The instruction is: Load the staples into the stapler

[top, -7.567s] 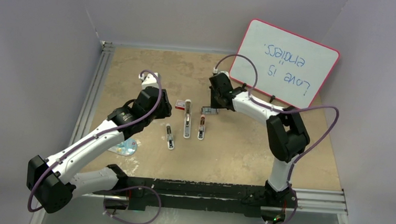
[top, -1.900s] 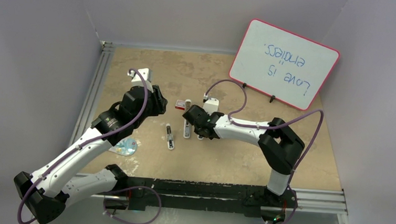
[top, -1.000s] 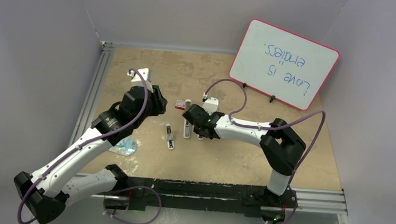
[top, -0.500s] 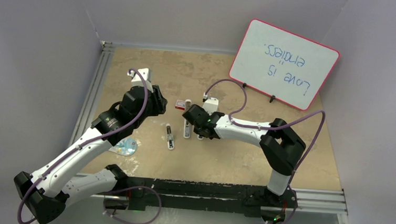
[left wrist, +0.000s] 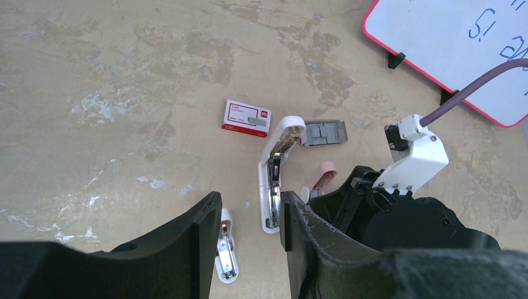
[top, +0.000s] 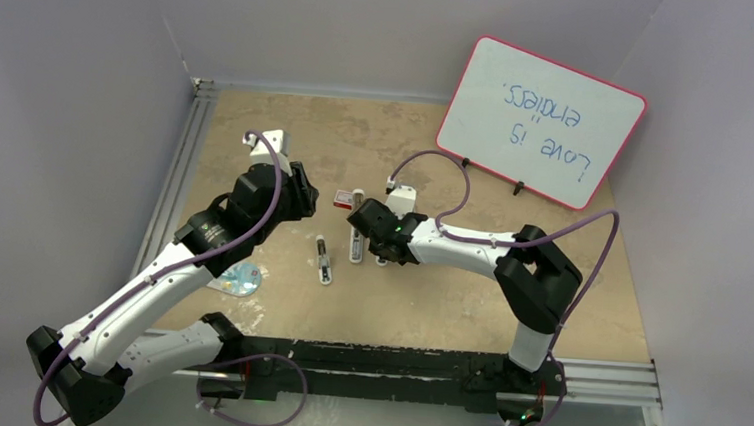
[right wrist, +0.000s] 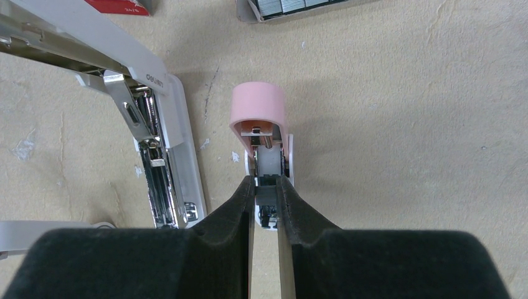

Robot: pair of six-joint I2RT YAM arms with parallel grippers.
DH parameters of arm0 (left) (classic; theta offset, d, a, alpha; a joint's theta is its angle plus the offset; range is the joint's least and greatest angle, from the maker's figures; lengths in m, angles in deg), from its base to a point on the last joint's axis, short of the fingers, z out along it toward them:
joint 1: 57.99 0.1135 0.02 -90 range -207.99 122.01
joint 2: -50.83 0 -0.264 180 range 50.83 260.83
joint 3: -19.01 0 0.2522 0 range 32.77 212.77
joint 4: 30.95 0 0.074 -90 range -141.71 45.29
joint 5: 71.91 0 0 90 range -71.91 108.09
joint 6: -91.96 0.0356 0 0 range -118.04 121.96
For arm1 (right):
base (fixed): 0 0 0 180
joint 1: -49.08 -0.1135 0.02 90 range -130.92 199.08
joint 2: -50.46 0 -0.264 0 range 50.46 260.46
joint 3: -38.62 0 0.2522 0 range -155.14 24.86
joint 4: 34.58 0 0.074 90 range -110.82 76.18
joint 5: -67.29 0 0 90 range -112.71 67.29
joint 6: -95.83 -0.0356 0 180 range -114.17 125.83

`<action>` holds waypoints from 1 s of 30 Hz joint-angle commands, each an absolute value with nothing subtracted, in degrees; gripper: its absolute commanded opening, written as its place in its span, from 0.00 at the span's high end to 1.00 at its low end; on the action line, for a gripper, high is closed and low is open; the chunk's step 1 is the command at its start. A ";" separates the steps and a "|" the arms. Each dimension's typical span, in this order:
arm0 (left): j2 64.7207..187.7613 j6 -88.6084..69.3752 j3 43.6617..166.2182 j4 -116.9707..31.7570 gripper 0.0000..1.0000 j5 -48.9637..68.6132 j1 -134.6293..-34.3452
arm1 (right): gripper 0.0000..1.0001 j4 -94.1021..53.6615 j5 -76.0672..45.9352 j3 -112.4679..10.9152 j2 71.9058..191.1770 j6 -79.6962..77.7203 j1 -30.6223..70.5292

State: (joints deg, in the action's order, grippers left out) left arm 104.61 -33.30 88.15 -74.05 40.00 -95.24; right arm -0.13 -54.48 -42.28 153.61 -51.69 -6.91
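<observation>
**Top external:** tan counter point(top: 427, 307), walled left, back and right; widest bare room at near right. Whiteboard point(top: 540, 119) propped back right, blue script upside down, "Love is" legible.

**Left wrist:** left claw point(left wrist: 250, 200) spread, empty, white stapler point(left wrist: 272, 180) seen between its fingers. Staples point(left wrist: 321, 133), silvery strips in grey tray point(left wrist: 342, 132), long axis crosswise, just beside white stapler's head, near red box point(left wrist: 247, 118) with white label.

**Right wrist:** right claw point(right wrist: 266, 185) pressed nearly together over open pink stapler point(right wrist: 261, 118), long axis pointing away; pinched item indiscernible.

Smooth plastic pink stapler point(right wrist: 257, 107) — rough, matt tabletop point(right wrist: 405, 124).
</observation>
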 commanded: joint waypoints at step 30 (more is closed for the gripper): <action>104.89 -32.36 87.61 -72.37 0.60 41.20 -94.99 | 0.84 -0.76 -56.25 -41.90 149.94 -50.80 -7.42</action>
State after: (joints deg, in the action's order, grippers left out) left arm 104.88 -33.30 88.15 -74.05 40.02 -95.24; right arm -0.61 -54.69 -41.10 152.04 -51.12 -7.17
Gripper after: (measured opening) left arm 0.393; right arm 0.164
